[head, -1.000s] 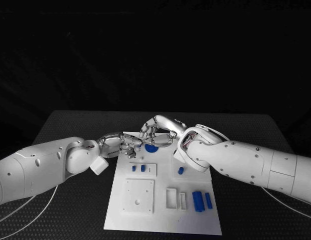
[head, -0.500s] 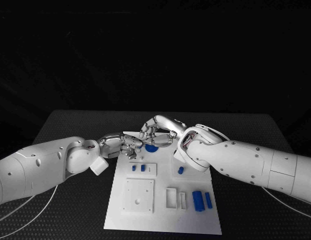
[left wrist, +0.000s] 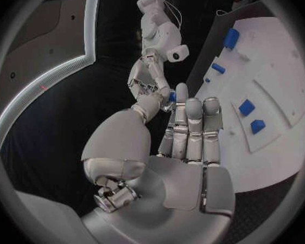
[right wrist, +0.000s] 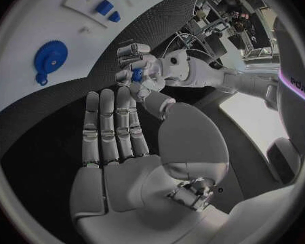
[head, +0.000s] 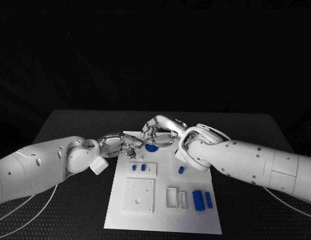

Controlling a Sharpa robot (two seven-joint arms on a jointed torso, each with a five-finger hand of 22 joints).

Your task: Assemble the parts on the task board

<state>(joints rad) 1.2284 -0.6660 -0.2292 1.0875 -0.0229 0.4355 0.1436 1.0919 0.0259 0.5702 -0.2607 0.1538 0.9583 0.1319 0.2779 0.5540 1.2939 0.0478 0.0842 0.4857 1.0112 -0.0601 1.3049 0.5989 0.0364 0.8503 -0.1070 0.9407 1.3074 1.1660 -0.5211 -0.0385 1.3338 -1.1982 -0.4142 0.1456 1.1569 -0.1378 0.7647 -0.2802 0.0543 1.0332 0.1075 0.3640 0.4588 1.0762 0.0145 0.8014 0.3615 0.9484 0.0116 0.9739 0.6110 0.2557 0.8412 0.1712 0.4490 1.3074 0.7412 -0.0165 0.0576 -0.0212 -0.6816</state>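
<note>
Left hand (head: 121, 145) pinching small blue part (right wrist: 136, 75) at task board (head: 163, 220) 12 o'clock edge; right hand (head: 161, 131) fingers extended, apart, empty.

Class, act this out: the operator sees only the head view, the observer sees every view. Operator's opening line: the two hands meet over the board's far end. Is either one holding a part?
Observer: Yes. The right wrist view shows the left hand pinching a small blue part.
Operator: And the right hand?
Observer: Its fingers lie straight, nothing in the palm.
Operator: The blue blob beside them?
Observer: A toothed gear, flat on the task board.
</note>
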